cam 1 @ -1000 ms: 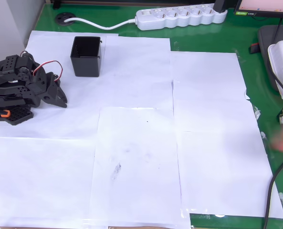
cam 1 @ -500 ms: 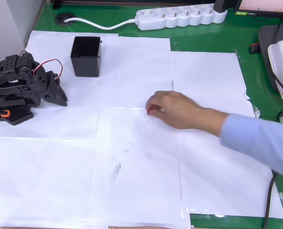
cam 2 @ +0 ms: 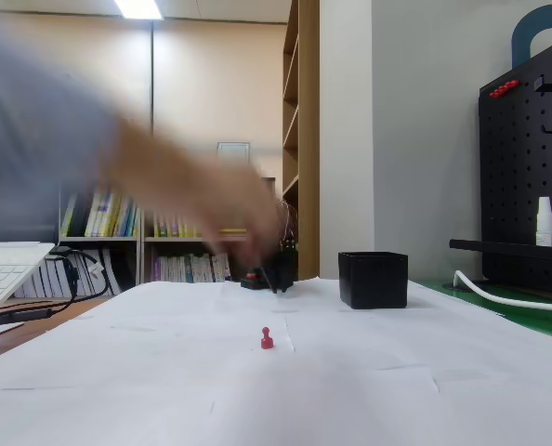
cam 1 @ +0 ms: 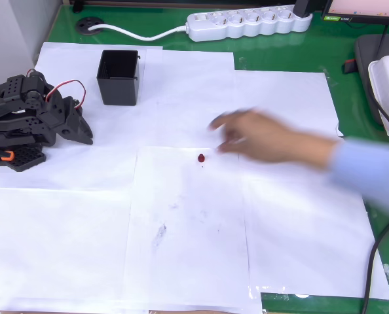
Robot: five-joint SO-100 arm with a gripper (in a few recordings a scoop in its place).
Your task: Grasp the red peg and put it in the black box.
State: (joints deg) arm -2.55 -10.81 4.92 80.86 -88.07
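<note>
You see the red peg (cam 1: 201,157) mid-desk beside a person's blurred hand (cam 1: 260,137), the black box (cam 1: 119,77) near the far-left corner, pincer (cam 1: 83,135) together.

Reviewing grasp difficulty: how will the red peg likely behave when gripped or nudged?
The red peg is tiny beside the gripper, so probably very light and easily knocked. In the fixed view it stands upright on smooth paper, so it may tip and slide or roll.

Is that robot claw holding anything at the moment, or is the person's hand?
Nothing is held. The gripper sits folded at the table's edge, far from the red peg, which stands alone on the paper. The person's blurred hand is off it.
</note>
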